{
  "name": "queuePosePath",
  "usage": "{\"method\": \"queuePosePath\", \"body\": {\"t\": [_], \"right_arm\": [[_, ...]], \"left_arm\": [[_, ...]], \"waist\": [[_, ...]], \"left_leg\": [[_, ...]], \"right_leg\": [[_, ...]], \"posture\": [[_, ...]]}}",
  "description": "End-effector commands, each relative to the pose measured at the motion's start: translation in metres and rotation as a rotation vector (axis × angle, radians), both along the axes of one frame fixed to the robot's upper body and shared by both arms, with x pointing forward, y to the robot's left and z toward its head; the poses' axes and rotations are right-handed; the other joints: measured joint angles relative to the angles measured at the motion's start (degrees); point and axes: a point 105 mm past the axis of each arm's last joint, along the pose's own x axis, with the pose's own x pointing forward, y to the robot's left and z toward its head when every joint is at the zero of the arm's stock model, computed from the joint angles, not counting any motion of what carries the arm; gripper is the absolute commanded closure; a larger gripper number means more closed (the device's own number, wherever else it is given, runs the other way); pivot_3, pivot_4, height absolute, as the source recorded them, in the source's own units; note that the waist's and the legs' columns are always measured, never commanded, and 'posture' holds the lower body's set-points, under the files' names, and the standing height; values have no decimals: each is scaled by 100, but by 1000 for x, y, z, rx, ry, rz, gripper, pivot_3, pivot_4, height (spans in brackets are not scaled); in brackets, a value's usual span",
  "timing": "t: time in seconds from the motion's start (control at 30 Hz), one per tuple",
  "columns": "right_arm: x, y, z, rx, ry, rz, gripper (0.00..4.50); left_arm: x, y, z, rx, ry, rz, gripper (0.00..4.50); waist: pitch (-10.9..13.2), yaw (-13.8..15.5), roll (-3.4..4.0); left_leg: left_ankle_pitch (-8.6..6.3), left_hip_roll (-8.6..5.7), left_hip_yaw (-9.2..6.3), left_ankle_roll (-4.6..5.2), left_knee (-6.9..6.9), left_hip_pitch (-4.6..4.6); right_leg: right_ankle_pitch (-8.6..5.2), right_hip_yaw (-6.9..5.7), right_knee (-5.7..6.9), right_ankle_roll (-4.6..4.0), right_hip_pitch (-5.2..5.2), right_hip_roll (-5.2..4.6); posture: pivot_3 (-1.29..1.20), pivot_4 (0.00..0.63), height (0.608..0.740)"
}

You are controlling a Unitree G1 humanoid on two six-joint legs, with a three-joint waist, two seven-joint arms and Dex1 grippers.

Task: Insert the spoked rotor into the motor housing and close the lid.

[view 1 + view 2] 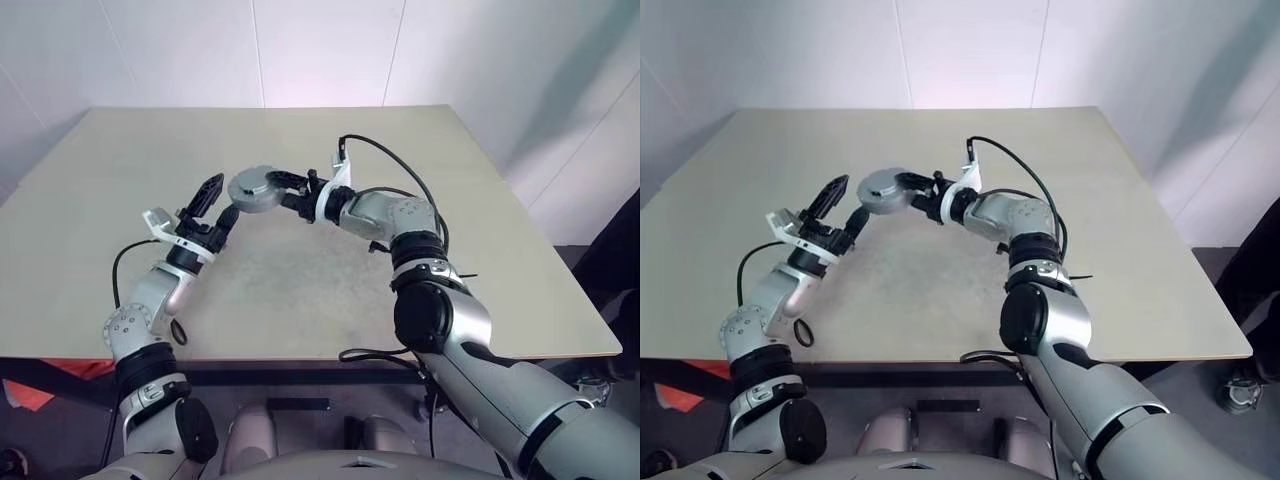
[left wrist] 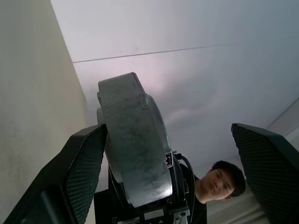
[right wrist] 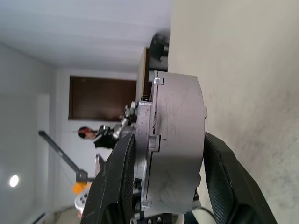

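grey lid [image 1: 256, 189], closed on the motor housing [image 3: 148, 140], is clamped by the right tool [image 1: 283, 190] above the table [image 1: 300, 290]; left tool [image 1: 212, 205], fingers apart, sits just left of it

Bright, even, diffuse light, no hard shadows. Table [image 1: 300, 290] evenly lit, w/ only a soft faint shadow under the motor housing [image 1: 256, 190]; wall behind it goes slightly pinkish-white above the housing. Head views sharp in the middle, mild bending of the table edges twd the corners. In the left wrist view a pale glow sits on the wall just above the housing, whose grey face shows scuffs clearly; near fingers [image 2: 81, 172] soft, slightly out of focus. Right wrist view: small bright lamp spot far from the housing, dark door behind it
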Motion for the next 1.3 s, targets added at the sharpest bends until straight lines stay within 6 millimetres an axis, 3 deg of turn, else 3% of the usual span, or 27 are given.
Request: {"method": "queuePosePath", "body": {"t": [0.03,0.33,0.43,0.57,0.6,0.93,1.13,1.3], "right_arm": [[-5,5,31,88,-98,37,2461],[-7,0,37,80,-138,29,2461],[-7,-1,36,71,-142,21,2461],[-4,-3,33,59,-135,7,2461],[-4,-3,32,56,-133,5,2461],[-1,-1,32,32,-173,-13,2461],[33,-28,28,-172,-342,-301,507],[39,-36,27,-178,-351,-362,507]], "left_arm": [[8,-14,14,-23,-39,-54,14],[21,-46,10,78,-36,-124,14],[20,-46,10,88,-43,-105,635],[19,-41,11,75,-50,-77,1935],[19,-40,12,67,-52,-69,2034],[21,-28,5,40,-24,-32,2036],[22,-26,5,52,-24,-15,2036],[22,-27,6,62,-23,0,2036]], "waist": [[0,21,0],[1,94,-2],[1,93,-2],[1,92,-2],[1,92,-2],[1,92,-2],[1,92,-3],[4,92,-7]], "left_leg": [[0,0,0,0,4,0],[0,0,-2,0,16,-1],[0,0,-2,0,15,-1],[0,0,-2,-1,15,-1],[0,0,-3,-1,16,0],[0,0,-3,-1,18,0],[0,-1,-3,0,20,-1],[0,-2,-3,0,22,-2]], "right_leg": [[0,0,3,0,0,0],[2,1,15,2,0,-2],[2,1,15,2,0,-2],[2,1,15,2,-1,-2],[2,1,15,2,0,-2],[2,1,19,2,0,-2],[2,1,19,2,0,-5],[2,1,20,3,0,-5]], "posture": [[0,0,740],[0,0,740],[0,0,740],[0,0,740],[0,0,740],[0,0,740],[0,0,740],[0,0,740]]}}
